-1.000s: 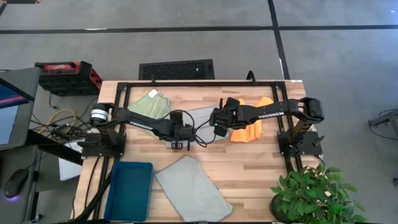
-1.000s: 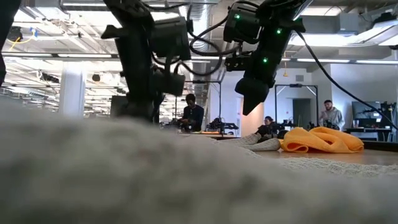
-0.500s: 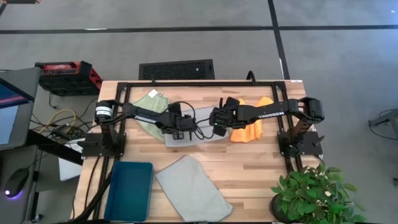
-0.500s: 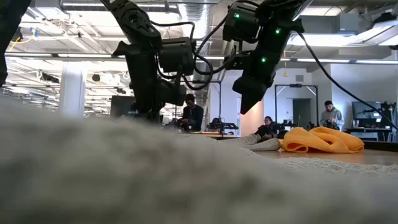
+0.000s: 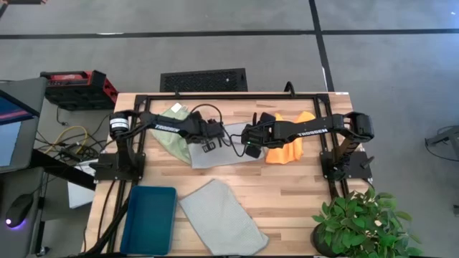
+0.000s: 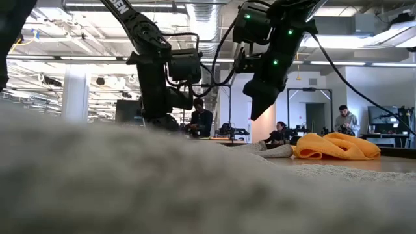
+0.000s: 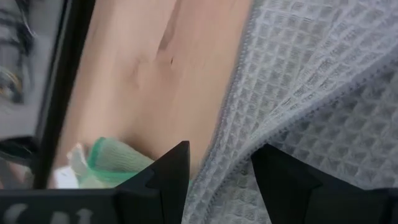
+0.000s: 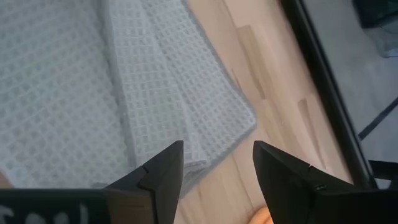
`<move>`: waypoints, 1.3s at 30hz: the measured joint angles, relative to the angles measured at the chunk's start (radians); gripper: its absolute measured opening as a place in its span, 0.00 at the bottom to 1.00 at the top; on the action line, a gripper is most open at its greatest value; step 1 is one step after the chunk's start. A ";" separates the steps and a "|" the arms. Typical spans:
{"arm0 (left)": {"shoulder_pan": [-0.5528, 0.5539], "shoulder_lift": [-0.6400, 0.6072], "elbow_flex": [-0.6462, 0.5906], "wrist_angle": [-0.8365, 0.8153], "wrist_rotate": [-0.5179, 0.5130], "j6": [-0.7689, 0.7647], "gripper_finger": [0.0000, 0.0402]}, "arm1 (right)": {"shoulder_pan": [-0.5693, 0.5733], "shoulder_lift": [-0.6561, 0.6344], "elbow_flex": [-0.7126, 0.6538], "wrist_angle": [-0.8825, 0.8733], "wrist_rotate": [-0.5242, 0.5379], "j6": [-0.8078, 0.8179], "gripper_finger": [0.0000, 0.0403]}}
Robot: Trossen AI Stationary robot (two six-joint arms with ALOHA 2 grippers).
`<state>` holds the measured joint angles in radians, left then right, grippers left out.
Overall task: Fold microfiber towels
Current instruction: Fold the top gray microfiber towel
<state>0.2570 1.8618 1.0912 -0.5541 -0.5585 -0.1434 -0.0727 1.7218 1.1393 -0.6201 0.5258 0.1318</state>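
grey-blue towel (image 5: 224,143) | left gripper (image 5: 209,145) and right gripper (image 5: 250,148) above it, jaws apart, empty | risk: pinching one layer only, fold bunches

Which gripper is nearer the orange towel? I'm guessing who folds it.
Right. The right gripper hovers just beside the orange towel; the left gripper is farther off, over the grey towel.

Robotics lab, open-plan industrial hall. Exposed ducts (image 6: 201,10) and strip lights overhead beyond right pincer (image 6: 260,104). People (image 6: 198,117) seated at benches behind left pincer (image 6: 159,120). Grey concrete floor (image 5: 215,50), monitor (image 5: 11,132) and loose cables (image 5: 68,136) beside wooden table (image 5: 287,190).
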 joint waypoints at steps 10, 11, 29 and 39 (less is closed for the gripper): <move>0.018 -0.001 0.000 0.000 0.142 -0.004 0.41 | 0.000 0.000 0.000 0.050 -0.283 -0.192 0.54; 0.018 -0.001 0.000 0.000 0.144 -0.004 0.41 | 0.000 0.000 0.000 0.058 -0.312 -0.225 0.54; -0.002 -0.002 0.000 -0.004 0.178 0.004 0.41 | -0.013 0.126 -0.005 0.007 -0.288 -0.480 0.54; -0.003 -0.002 0.000 -0.006 0.179 0.009 0.41 | -0.024 0.151 -0.004 0.006 -0.092 -0.507 0.54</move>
<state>0.2543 1.8599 1.0916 -0.5602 -0.3794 -0.1349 -0.0968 1.8724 1.1355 -0.6142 0.4338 -0.3752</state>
